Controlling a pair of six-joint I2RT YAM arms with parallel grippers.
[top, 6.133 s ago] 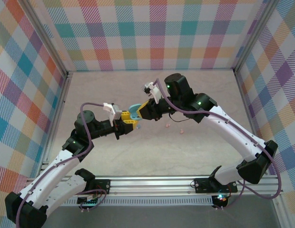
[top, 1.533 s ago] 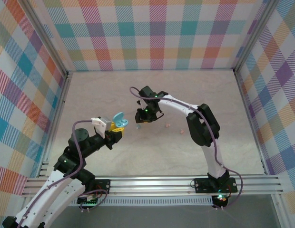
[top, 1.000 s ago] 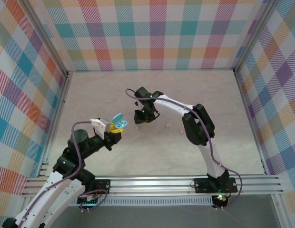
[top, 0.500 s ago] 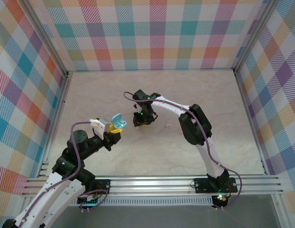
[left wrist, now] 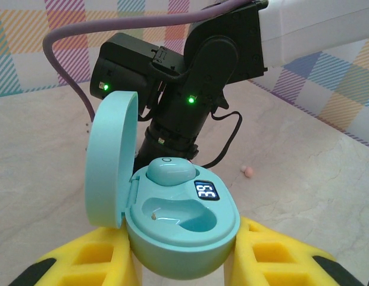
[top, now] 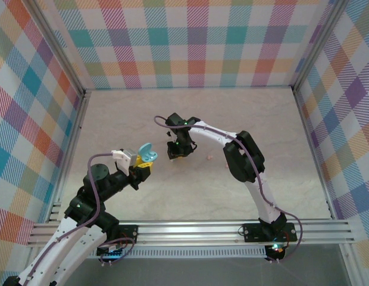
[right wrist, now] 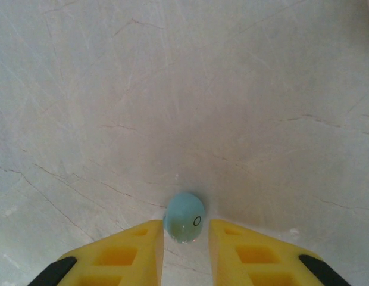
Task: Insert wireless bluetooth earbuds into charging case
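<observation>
One blue earbud (right wrist: pixel 184 217) — between right pincer (right wrist: pixel 185 227) tips

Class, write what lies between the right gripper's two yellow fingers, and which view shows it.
A light blue earbud on the table, between the fingers of the right gripper; the right wrist view shows it.

We look down on the whole table (top: pixel 262 119) from high above and behind the arm bases, well back from everything. Our left wrist camera sits just behind the left gripper (left wrist: pixel 184 259), facing forward over its fingers, very near the charging case (left wrist: pixel 184 220) between them; beyond the fingertips it takes in the right arm (left wrist: pixel 196 89), which the top view shares. Our right wrist camera faces straight down past the right gripper (right wrist: pixel 185 231) at tabletop close beneath, the light blue earbud (right wrist: pixel 184 217) between its fingertips
</observation>
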